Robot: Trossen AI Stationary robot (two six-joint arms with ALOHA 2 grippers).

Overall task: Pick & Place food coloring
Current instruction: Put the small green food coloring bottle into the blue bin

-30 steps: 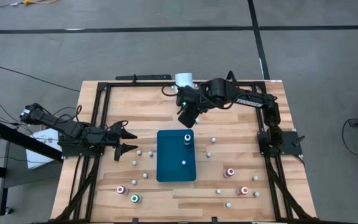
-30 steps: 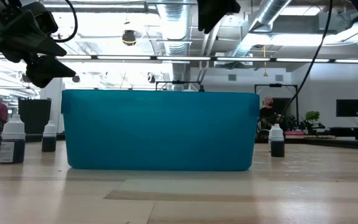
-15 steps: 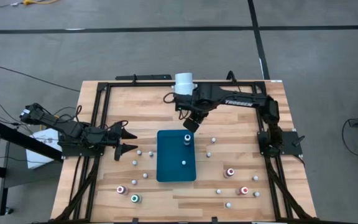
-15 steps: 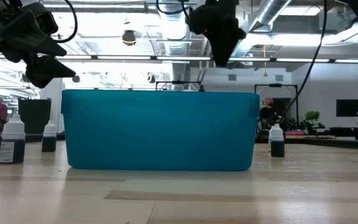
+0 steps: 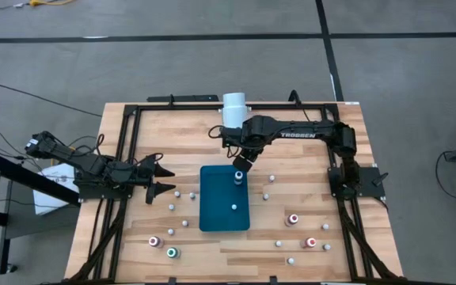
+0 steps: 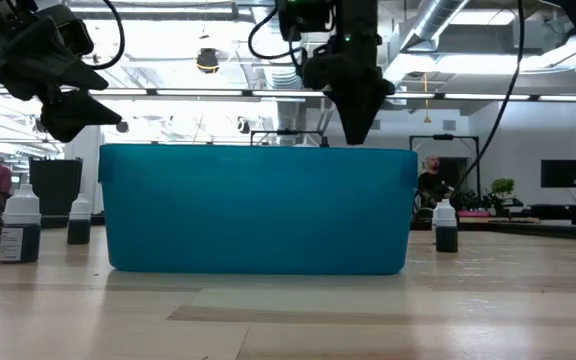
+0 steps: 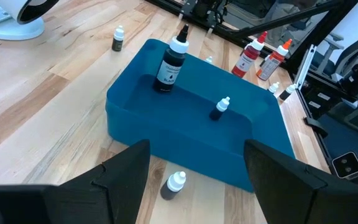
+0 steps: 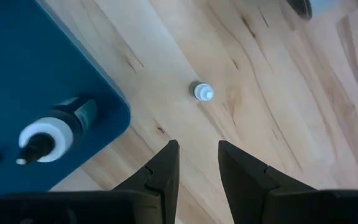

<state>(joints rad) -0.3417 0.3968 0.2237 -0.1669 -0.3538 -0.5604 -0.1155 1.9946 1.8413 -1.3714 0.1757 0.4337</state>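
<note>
The right gripper [image 5: 241, 164] hangs just above the teal tray's [image 5: 212, 212] upper edge, fingers [image 8: 166, 167] a narrow gap apart and empty. A black-labelled food coloring bottle [image 8: 55, 129] stands in the tray just left of them; a tiny bottle [image 8: 202, 92] sits on the table [image 5: 291, 158] ahead. The left gripper [image 5: 163, 179] waits at left, fingers spread, empty.

The right arm [image 5: 299, 134] reads "TROSSEN" in white.

1. Large black bottle [image 7: 169, 63], white cap, upright inside teal tray [image 7: 135, 118].
2. Small bottle [image 7: 220, 108], upright, same tray.
3. Remaining bottles [image 5: 293, 219] scattered upright on tabletop around tray.
</note>
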